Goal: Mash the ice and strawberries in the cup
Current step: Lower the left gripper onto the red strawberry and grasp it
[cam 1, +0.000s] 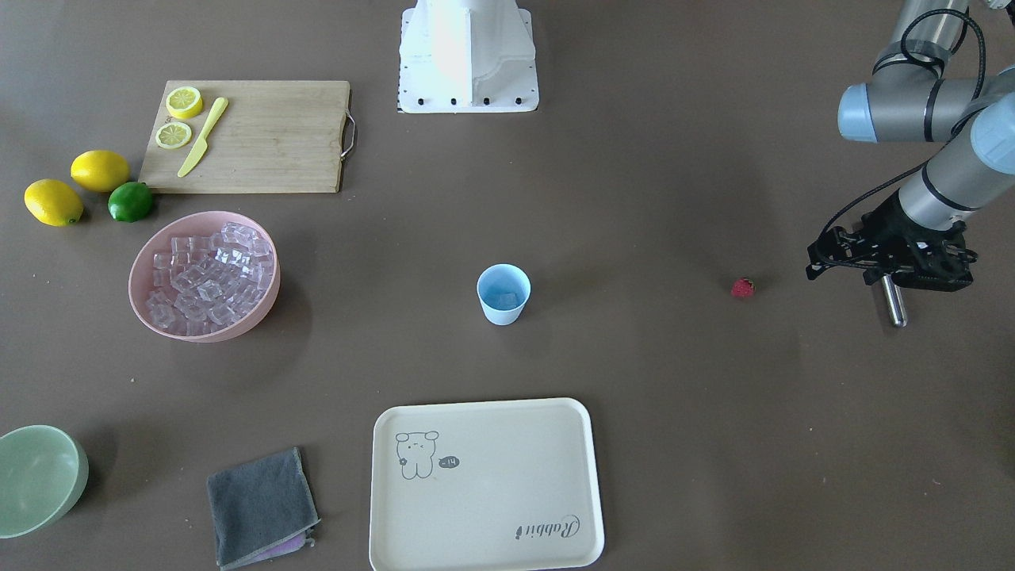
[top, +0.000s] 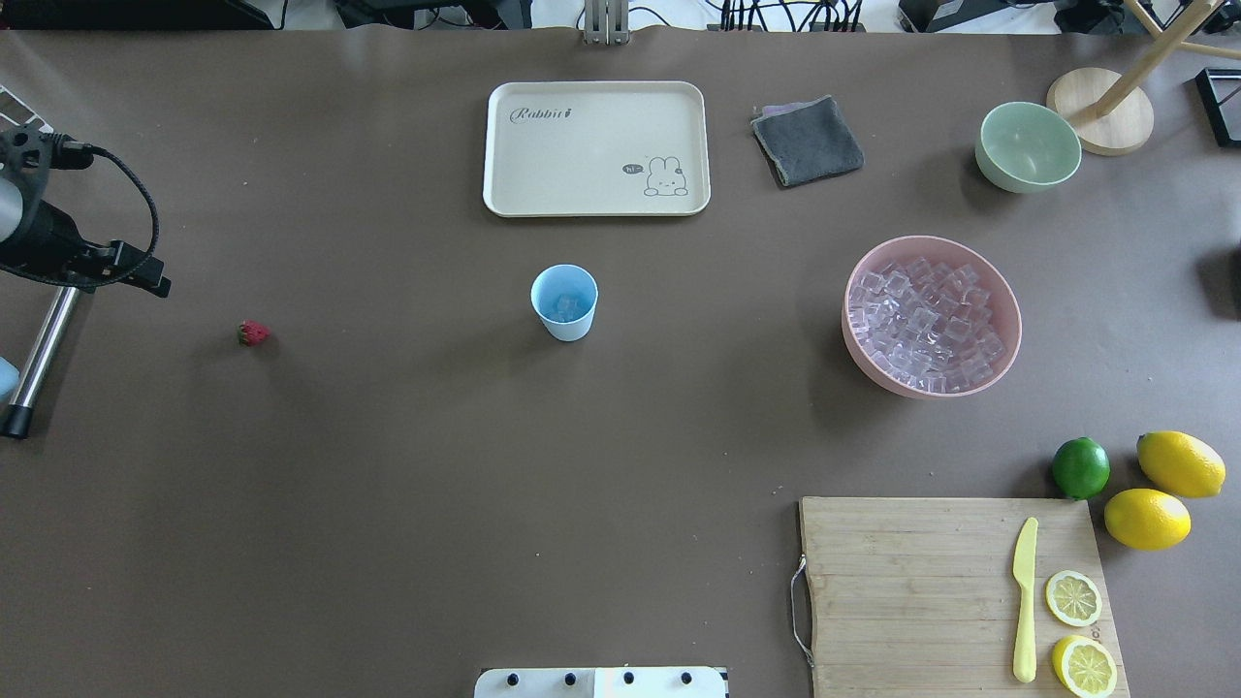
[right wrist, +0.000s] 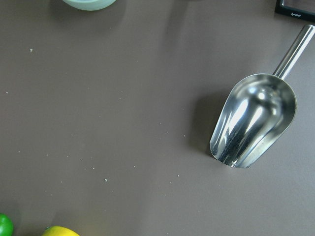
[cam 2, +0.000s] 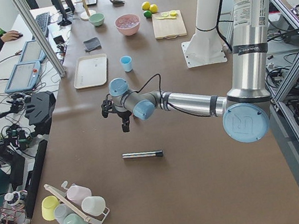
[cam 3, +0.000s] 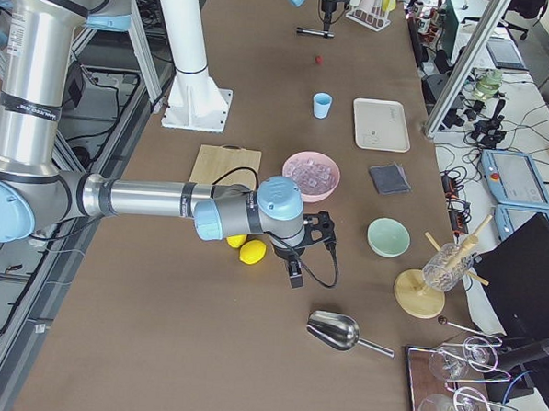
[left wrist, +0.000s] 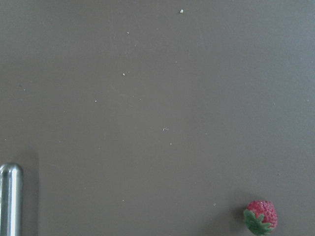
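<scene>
Brown table (top: 388,485), overhead order, left to right. Left gripper (top: 73,267) hangs above the far left end; its jaws stand wide open. Steel rod (top: 37,359) lies flat on the table near it, not gripped. Strawberry (top: 253,333) sits alone on the table just right of that, well apart from the cup (top: 564,302). Cup stands upright mid-table with some ice in it. Cream tray (top: 596,145) lies beyond the cup, grey cloth (top: 808,141) right of the tray. Pink bowl (top: 1013,334) holds the ice (top: 926,325) pile; pale green bowl (top: 1028,145) sits beyond it. Cutting board (top: 921,582) carries a yellow knife (top: 1025,601) and two lemon slices (top: 1073,598). Right gripper (cam 3: 295,262) shows only in the right side view, above the table near a metal scoop (cam 3: 337,330); it is wide open.
</scene>
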Robot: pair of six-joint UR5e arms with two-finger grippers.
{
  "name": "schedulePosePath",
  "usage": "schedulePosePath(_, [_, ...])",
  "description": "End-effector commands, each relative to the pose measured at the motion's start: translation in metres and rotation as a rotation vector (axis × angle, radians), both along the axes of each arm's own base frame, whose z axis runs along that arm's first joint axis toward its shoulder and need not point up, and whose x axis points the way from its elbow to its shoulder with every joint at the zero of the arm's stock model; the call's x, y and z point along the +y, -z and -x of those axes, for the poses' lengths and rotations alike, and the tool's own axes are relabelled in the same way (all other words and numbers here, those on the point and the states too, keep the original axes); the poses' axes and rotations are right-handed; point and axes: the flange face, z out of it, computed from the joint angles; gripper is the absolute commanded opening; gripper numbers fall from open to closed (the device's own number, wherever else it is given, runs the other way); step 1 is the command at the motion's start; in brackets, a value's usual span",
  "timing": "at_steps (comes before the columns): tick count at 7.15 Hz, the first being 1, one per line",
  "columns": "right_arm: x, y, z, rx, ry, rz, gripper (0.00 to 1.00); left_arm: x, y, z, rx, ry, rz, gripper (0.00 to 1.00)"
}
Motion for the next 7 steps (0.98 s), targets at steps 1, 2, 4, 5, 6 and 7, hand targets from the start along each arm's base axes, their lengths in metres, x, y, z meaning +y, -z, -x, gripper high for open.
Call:
schedulePosePath(1, [0.002, -0.005, -0.002, 0.002, 0.003, 0.002, 0.99, -0.001, 0.012, -0.032, 0.025, -0.03, -0.016, 0.97])
schedulePosePath(2, [0.003, -0.006, -0.003, 0.002, 0.002, 0.003, 0.99, -0.008, 0.043, -0.077, 0.029, 0.023, 0.011, 0.97])
schedulePosePath(4, [0.005, -0.01, -0.004, 0.003, 0.001, 0.012, 0.99, 0.001, 0.055, -0.115, 0.01, 0.044, 0.011, 0.97])
schedulePosePath(5, [0.005, -0.01, -0.004, 0.001, -0.001, 0.012, 0.99, 0.003, 0.051, -0.118, 0.005, 0.036, 0.013, 0.96])
schedulePosePath(6, [0.005, -0.01, -0.004, 0.001, -0.001, 0.012, 0.99, 0.005, 0.047, -0.118, -0.001, 0.033, 0.017, 0.89])
schedulePosePath(7, [0.006, -0.011, -0.004, 0.003, -0.001, 0.013, 0.99, 0.007, 0.044, -0.123, -0.011, 0.031, 0.011, 0.86])
